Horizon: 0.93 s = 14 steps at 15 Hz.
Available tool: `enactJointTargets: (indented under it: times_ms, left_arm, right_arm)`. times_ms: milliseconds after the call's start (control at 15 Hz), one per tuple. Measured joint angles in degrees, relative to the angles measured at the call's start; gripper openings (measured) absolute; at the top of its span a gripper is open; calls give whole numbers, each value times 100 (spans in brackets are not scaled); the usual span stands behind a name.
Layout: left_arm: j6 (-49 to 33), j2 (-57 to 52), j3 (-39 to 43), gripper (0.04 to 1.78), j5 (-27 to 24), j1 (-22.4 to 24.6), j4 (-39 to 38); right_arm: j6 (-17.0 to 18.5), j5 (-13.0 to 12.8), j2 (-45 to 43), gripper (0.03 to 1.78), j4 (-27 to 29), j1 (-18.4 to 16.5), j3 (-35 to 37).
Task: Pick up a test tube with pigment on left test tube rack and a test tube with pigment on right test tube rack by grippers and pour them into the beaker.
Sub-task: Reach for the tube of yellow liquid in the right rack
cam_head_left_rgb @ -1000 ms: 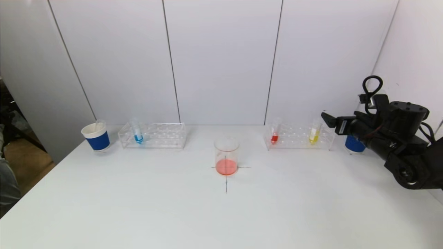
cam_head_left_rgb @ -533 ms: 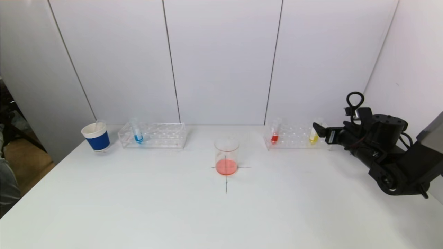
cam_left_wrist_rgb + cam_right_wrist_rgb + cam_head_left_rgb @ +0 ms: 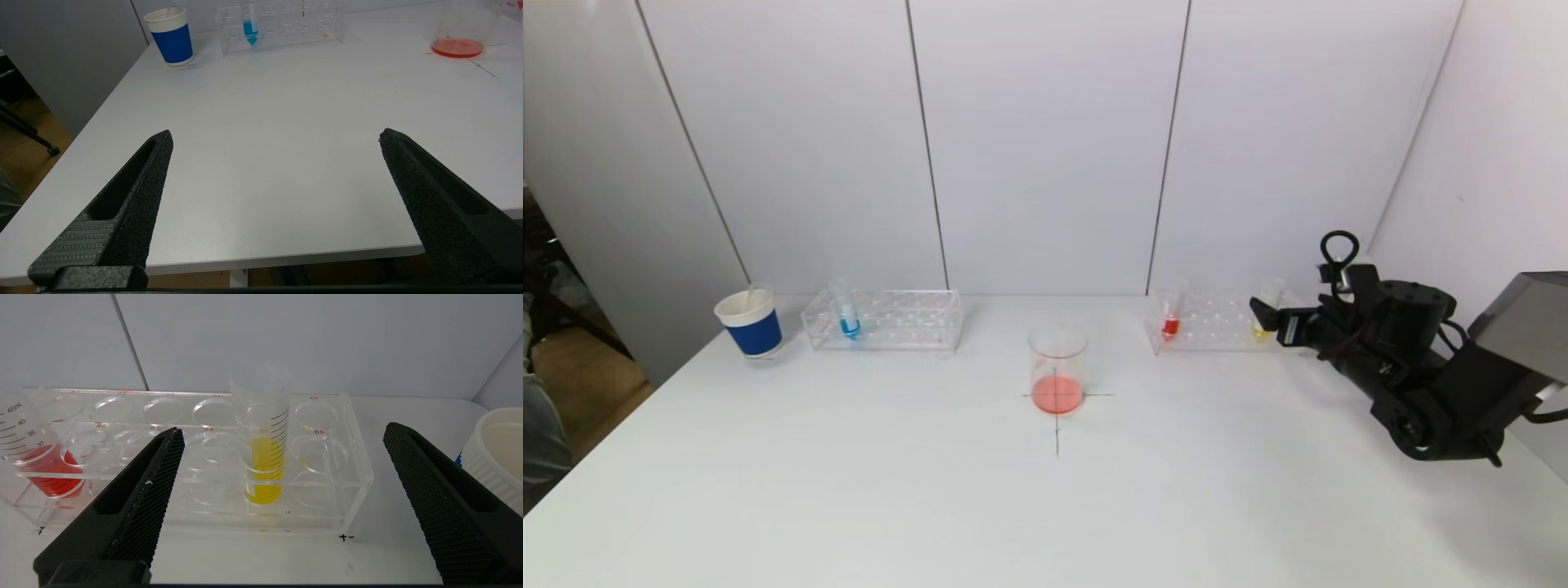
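Note:
The beaker (image 3: 1058,369) with red liquid stands mid-table on a drawn cross. The left clear rack (image 3: 884,320) holds a blue-pigment tube (image 3: 846,311), also in the left wrist view (image 3: 250,23). The right clear rack (image 3: 1217,323) holds a red-pigment tube (image 3: 1172,311) and a yellow-pigment tube (image 3: 1266,306). My right gripper (image 3: 1270,318) is open just in front of the yellow tube (image 3: 261,435), its fingers (image 3: 151,486) apart on either side, not touching it. My left gripper (image 3: 276,136) is open and empty near the table's front edge, out of the head view.
A blue-and-white paper cup (image 3: 749,321) stands left of the left rack. Another white cup (image 3: 496,451) stands right of the right rack, behind my right arm. White wall panels close the back and right side.
My right arm has moved down and to the left, bringing the open gripper up to the yellow tube in the right rack. Nothing else moved.

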Motion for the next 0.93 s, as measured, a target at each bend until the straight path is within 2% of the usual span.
enactJointTargets:
  times_ms: [733,933]
  left_arm:
    - [-2,0,0,176,0,0,0]
    - [0,0,0,176,0,0,2]
  right_arm:
    - [13,-29,240,177,-52,9,-335]
    - [0,-130,367,177,-88,15,-534]
